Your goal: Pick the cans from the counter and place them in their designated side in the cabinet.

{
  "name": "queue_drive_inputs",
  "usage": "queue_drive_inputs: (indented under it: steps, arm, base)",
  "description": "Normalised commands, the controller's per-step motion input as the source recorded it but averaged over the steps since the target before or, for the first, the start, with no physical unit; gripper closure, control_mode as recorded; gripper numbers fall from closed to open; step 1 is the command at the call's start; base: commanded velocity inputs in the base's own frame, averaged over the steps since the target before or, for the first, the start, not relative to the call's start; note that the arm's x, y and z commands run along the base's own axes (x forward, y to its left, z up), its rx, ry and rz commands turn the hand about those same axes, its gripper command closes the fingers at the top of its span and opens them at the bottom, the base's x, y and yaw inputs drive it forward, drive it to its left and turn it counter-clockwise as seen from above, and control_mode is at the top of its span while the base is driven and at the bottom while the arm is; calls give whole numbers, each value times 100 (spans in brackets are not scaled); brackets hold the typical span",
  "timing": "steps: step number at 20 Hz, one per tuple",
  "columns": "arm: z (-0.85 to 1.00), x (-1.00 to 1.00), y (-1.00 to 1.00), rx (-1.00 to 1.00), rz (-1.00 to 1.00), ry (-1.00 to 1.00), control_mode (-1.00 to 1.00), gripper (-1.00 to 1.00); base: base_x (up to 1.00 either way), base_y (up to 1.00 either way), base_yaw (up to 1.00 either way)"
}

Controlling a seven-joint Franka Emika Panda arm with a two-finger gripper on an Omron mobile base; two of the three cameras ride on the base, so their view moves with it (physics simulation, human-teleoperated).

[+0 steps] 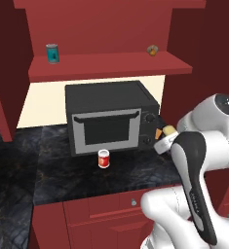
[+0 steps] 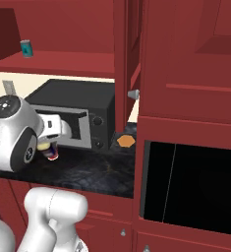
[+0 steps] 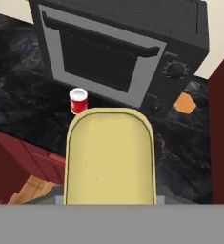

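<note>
**Blue can carried above the worktop, red can left by the microwave**

Above the black worktop, near the right front corner of the microwave, the gripper hung with its jaws clenched on the navy-blue can. From the hand camera, the yellow top of this can covered the middle of the picture, so the fingertips themselves could not be seen. The red can with the white band stood upright on the worktop, just in front of the microwave door, near its middle. An orange flat thing lay on the worktop right of the microwave. Higher up, on the cabinet shelf, a teal can stood at the left and a small tan object at the right, well apart.
</note>
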Motion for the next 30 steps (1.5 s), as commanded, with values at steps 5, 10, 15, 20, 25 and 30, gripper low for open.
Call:
queue_drive_inputs:
  steps: [5, 10, 15, 20, 25, 30]
  arm:
    - [30, -16, 4, 0, 0, -8, -100, 100]
    - [32, -12, 11, 1, 0, -7, -100, 100]
    - [26, -5, 12, 1, 0, -8, -100, 100]
    - [17, 0, 12, 1, 0, -7, -100, 100]
    - [11, -3, 9, 1, 3, -11, -100, 100]
    - [20, -8, 4, 2, 3, -10, -100, 100]
  base:
    - [0, 0, 0]
    - [0, 0, 0]
    - [0, 0, 0]
    - [0, 0, 0]
    - [0, 0, 0]
    - [0, 0, 0]
